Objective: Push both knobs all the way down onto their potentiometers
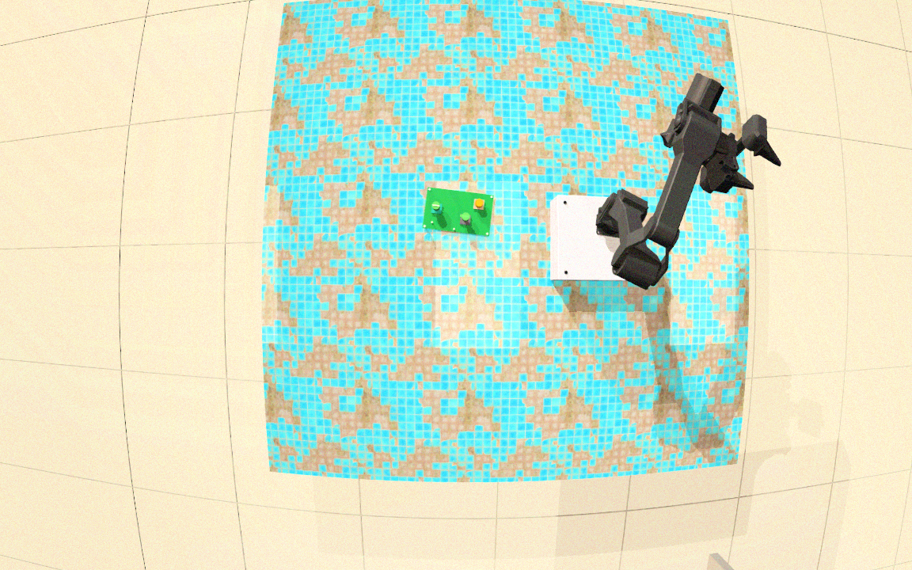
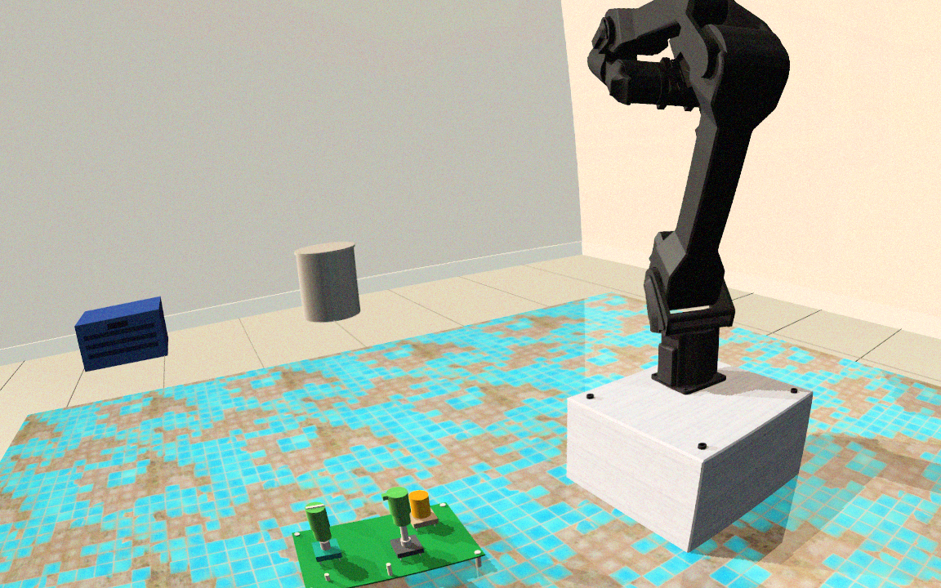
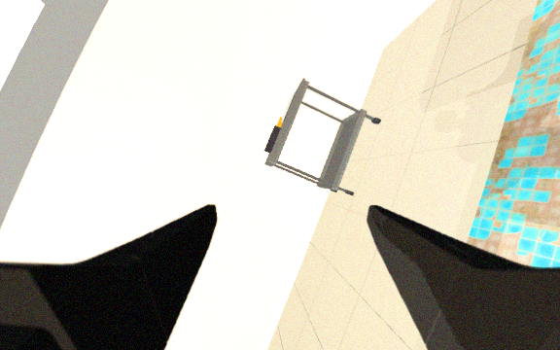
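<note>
The green circuit board stands on short legs on the patterned mat. A green knob sits high above a teal potentiometer, with pale shaft showing beneath it. Another green knob sits high above a dark grey potentiometer, with a longer length of shaft showing. An orange knob sits low on a light brown potentiometer. My gripper is open and empty, raised far from the board beyond the arm's base and facing away from it.
The arm stands on a white block to the right of the board. Small pins rise from the board. A blue box and a grey cylinder stand by the wall. A grey cart shows in the wrist view.
</note>
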Available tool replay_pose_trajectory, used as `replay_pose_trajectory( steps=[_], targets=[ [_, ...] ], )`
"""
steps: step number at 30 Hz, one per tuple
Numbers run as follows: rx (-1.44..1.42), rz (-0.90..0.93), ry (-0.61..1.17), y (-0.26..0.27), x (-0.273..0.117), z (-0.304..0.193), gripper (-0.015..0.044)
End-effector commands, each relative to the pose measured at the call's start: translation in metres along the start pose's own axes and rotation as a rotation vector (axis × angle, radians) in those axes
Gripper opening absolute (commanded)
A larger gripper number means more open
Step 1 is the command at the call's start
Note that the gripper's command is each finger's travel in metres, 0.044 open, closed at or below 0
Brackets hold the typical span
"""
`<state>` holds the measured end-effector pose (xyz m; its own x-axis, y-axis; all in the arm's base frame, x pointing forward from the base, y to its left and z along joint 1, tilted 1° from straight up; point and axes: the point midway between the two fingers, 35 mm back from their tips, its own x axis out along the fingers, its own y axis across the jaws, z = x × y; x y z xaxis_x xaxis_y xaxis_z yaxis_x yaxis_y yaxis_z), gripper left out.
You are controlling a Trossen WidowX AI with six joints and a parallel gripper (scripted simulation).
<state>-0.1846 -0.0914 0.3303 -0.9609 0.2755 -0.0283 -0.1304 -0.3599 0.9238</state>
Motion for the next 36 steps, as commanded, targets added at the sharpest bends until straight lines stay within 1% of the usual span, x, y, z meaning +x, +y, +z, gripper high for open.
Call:
replay_pose_trajectory(
  steps=[1, 6, 15, 24, 32, 36],
  targets=[
    [-0.001, -0.001, 0.006, 0.0, -0.001, -0.001, 0.0374],
    [-0.029, -0.014, 0.153, 0.0, -0.017, -0.033, 0.0242],
    [-0.107, -0.044, 0.445, -0.006, -0.063, -0.086, 0.0006],
    [-0.194, -0.073, 0.729, -0.02, -0.125, -0.129, 0.0],
    [-0.333, -0.064, 0.954, -0.037, -0.183, -0.148, 0.0],
    [-0.404, -0.063, 1.073, -0.049, -0.22, -0.153, 0.0]
  ],
)
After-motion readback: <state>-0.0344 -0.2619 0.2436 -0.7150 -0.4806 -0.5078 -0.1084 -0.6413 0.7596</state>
